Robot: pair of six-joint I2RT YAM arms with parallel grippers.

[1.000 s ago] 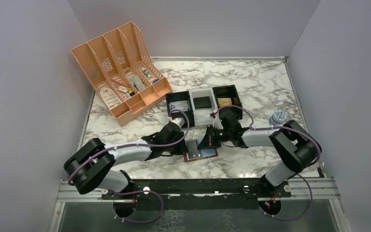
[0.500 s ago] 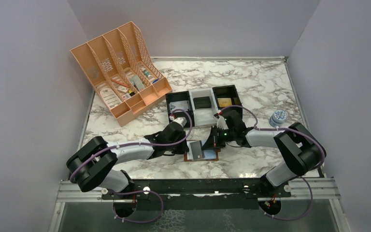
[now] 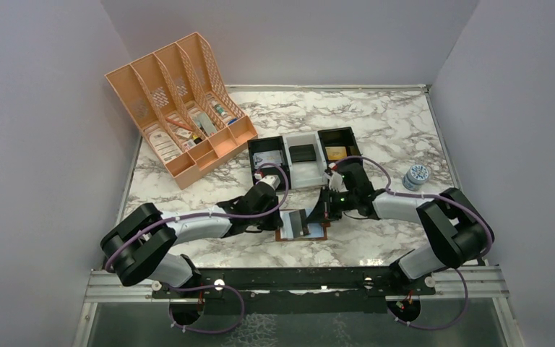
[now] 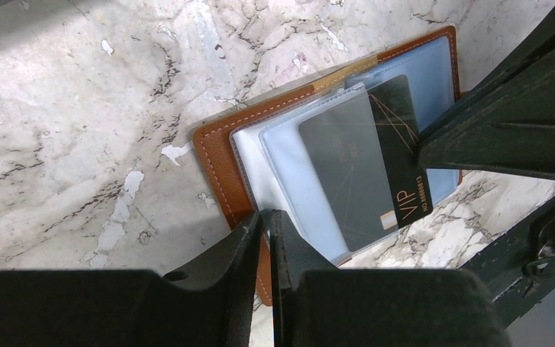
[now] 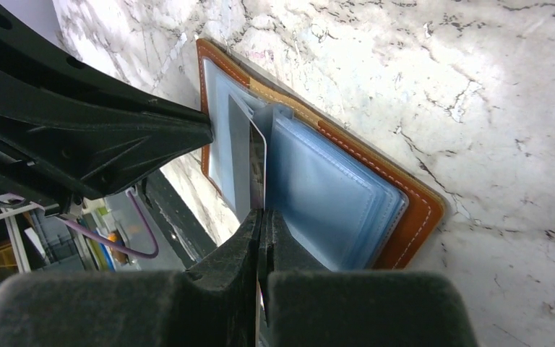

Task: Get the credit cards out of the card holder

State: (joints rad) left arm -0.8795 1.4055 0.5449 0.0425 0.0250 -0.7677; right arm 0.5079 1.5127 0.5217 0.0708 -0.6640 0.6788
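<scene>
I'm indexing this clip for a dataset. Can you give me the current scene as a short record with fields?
surface: marble table
card holder: brown, spread open flat, pale blue sleeves showing
card: dark card marked VIP, partly out of a sleeve
left fingers: closed on the card holder's sleeve edge
right fingers: shut on the dark card's edge
background: peach file organiser, black-and-white trays, small round jar
</scene>
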